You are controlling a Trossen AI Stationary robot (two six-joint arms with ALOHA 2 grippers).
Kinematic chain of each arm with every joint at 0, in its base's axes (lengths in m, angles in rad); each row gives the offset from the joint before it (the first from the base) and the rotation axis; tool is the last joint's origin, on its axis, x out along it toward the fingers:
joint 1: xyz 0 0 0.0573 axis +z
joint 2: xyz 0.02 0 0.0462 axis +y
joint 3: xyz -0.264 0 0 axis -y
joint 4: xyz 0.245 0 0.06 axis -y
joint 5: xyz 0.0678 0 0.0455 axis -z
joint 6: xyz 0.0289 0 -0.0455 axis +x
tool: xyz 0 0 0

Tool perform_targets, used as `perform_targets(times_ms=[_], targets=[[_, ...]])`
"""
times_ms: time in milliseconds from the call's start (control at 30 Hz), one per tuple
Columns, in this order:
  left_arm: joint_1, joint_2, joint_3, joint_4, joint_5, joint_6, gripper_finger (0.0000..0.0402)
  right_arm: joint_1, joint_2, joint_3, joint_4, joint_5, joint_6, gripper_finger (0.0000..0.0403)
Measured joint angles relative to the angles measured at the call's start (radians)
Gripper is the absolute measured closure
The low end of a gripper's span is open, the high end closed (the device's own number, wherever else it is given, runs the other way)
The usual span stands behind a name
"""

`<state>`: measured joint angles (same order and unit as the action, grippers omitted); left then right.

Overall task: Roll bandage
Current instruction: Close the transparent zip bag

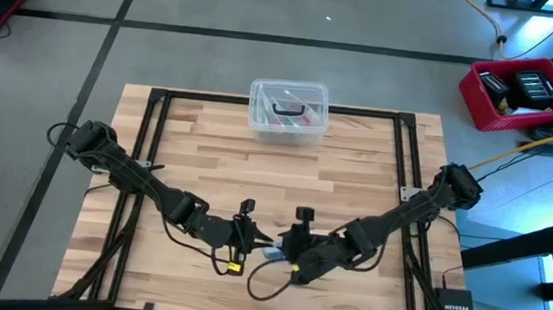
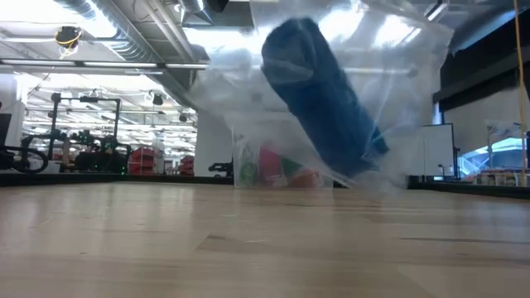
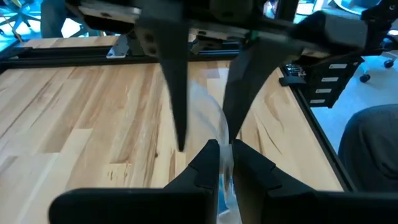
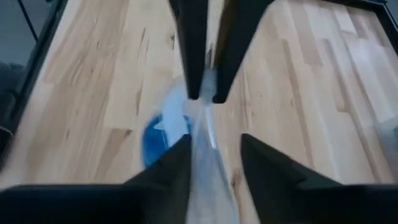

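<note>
The bandage (image 2: 327, 108) is a compact blue roll inside a small clear plastic bag (image 2: 248, 91), which hangs above the tabletop near the table's front middle. My left gripper (image 3: 225, 149) is shut on the bag's plastic. My right gripper (image 4: 214, 143) faces it from the table's right, open, with one finger on each side of the bag's clear film (image 4: 200, 168). The blue roll (image 4: 158, 137) shows below and beside the film in the right wrist view. In the high view both grippers (image 1: 252, 235) (image 1: 284, 244) meet over the bag (image 1: 270, 251). My left gripper pinches the bag's clear film (image 3: 224, 134) between its two fingers, coming nearly level from the table's left. The bag hangs below the fingers, clear of the table, with the roll tilted inside it. Whether my right gripper's fingers (image 3: 180, 124) touch the film, I cannot tell.
A clear plastic lidded box (image 1: 287, 111) with small items stands at the table's far edge, centre. A black frame (image 1: 402, 156) runs around the wooden tabletop. Cables loop from the arms above the table.
</note>
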<state>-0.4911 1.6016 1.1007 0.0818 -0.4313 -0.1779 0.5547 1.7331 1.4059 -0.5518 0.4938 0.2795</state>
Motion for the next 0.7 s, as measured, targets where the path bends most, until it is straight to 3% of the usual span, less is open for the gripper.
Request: perform_targets(times_ms=[167,467,700], targets=[[0.0,0.0,0.0,-0.001,0.0,-0.025,0.0375,0.001,0.0,-0.001,0.002,-0.007,-0.047,0.0385],[-0.001,-0.042,0.0,-0.117,0.005,-0.174,0.0299,0.001,0.002,-0.001,-0.005,-0.007,-0.044,0.0393],[-0.005,-0.004,0.001,-0.094,0.003,-0.164,0.0268,0.001,0.002,-0.001,0.005,-0.004,-0.05,0.0396]])
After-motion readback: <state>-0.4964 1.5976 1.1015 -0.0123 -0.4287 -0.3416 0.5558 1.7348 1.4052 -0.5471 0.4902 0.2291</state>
